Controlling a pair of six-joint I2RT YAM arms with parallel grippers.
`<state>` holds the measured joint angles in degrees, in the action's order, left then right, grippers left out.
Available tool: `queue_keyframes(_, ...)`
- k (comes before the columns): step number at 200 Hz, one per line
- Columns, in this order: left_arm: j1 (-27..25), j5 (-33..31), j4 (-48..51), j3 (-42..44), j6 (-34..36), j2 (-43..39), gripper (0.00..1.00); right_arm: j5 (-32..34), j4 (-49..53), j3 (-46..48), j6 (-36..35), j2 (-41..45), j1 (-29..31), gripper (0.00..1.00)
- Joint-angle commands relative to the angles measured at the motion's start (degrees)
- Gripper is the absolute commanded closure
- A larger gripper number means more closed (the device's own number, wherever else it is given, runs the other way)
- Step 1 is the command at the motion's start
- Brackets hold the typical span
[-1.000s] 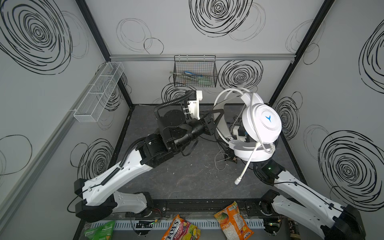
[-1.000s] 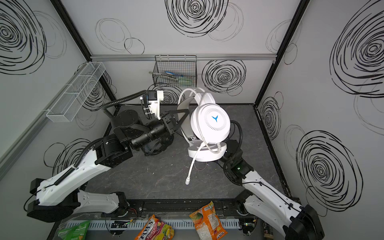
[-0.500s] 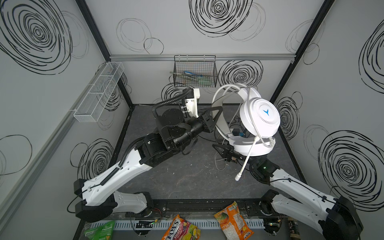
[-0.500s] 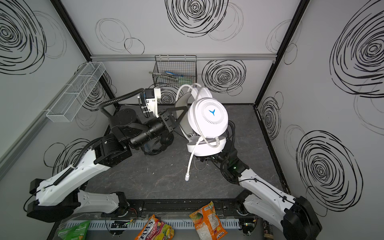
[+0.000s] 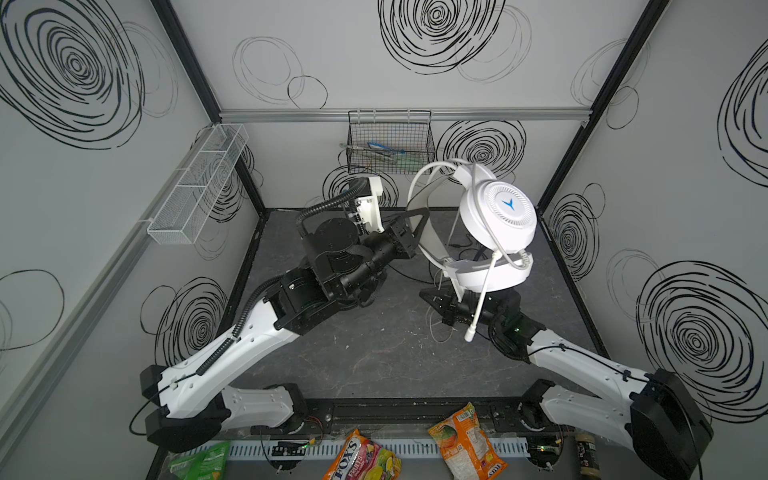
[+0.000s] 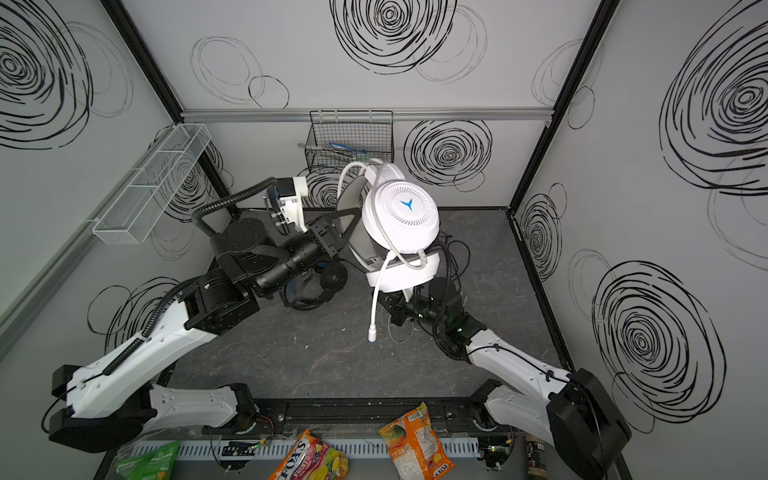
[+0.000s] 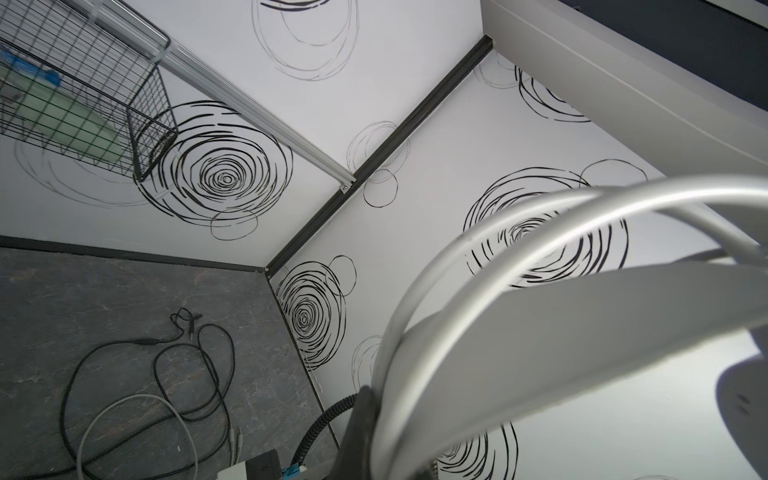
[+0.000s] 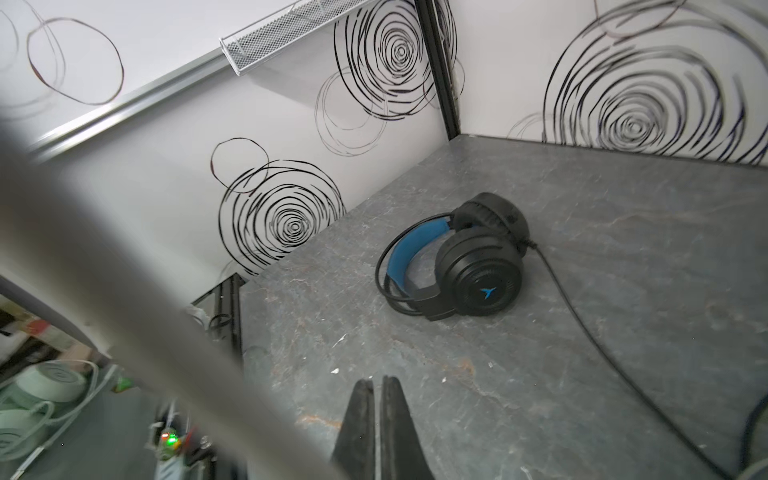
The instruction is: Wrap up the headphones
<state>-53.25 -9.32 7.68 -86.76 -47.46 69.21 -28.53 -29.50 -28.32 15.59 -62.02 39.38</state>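
Black headset (image 6: 334, 277) partly behind left arm (image 6: 224, 299).

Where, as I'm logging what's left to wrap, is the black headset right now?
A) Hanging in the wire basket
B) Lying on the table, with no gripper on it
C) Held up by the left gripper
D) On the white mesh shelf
B: the black headset lies on the table, apart from the shut right gripper, while the left gripper holds up the white headset.
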Motion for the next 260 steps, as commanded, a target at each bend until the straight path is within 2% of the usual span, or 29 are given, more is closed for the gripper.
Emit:
queue_keyframes(1, 1.34, -3.47, -8.09, -0.29, -3.68, -2.01, 1.0, -2.03, 0.02, -1.31, -1.58, -1.29, 1.32, 1.0)
queue_keyframes(35, 3.52, -9.27, -6.33, -1.97, -3.65, -0.94, 1.0, 3.0, 6.56, -2.8, -5.18, -0.3, 4.83, 1.0)
queue_keyframes(58, 5.68, -14.41, -3.71, -3.38, -3.85, 0.4, 1.0, 5.6, 9.94, -2.54, -7.03, 2.89, 6.78, 1.0)
queue_keyframes(90, 8.77, -18.43, -1.88, -4.48, -4.44, 3.15, 1.0, 10.02, 16.24, -3.82, -8.68, 7.5, 9.83, 1.0)
queue_keyframes(146, 9.58, -25.37, 2.03, -6.38, -3.84, 8.82, 1.0, 17.35, 27.11, -10.11, -11.43, 9.61, 16.81, 1.0)
queue_keyframes(198, 10.19, -31.9, 5.33, -6.08, 3.53, 11.63, 1.0, 23.49, 36.35, -19.64, -14.76, 10.54, 22.2, 1.0)
queue_keyframes(230, 10.54, -35.02, 5.16, -3.81, 9.9, 11.57, 1.0, 27.23, 40.06, -24.05, -16.63, 12.81, 24.39, 1.0)
queue_keyframes(260, 10.3, -37.51, 5.49, -1.38, 13.99, 10.85, 1.0, 30.12, 47.5, -30.18, -18.33, 11.95, 25.17, 1.0)
